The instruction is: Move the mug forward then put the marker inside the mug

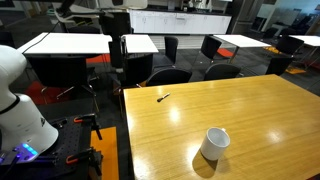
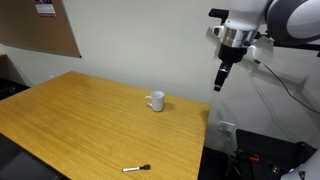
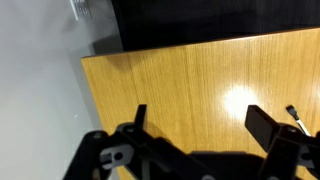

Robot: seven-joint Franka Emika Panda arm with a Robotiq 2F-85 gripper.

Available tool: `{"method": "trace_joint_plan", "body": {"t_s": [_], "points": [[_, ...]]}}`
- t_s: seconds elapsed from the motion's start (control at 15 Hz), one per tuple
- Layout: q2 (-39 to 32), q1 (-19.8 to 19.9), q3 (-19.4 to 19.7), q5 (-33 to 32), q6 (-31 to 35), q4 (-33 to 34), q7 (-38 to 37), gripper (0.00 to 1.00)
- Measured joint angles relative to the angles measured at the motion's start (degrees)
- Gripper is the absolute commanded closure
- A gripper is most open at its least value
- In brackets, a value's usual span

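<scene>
The fingers (image 2: 219, 84) hang spread wide and empty, high in the air just beyond the tabletop (image 2: 90, 120) edge that faces the arm, pointing downward and touching nothing. The mug (image 2: 155, 101) stands upright on the tabletop, close to the far edge in that exterior view and a little in from the corner beneath the arm. It lies below the fingers and inward across the tabletop from them, so the first reach looks to be down and in over the arm-side edge. Its handle seems to point away from the arm, though it is too small to be sure. The marker (image 2: 136, 169) lies flat near the other corner of that same arm-side edge, well apart from the mug, its long axis roughly crosswise to the edge at a slight slant. In the wrist view the marker (image 3: 295, 116) shows just outside one finger at the picture's margin, while the mug is out of sight there. I judge the wrist is aimed nearer the mug's end, and the mug is due first, so the approach must go in over the edge toward the mug
</scene>
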State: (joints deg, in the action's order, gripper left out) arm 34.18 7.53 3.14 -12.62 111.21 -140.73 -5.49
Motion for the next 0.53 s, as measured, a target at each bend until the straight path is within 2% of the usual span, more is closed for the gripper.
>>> {"method": "trace_joint_plan", "body": {"t_s": [0.53], "points": [[-7.78,0.54,4.48,-4.11,5.34,5.04,7.84,0.00]]}}
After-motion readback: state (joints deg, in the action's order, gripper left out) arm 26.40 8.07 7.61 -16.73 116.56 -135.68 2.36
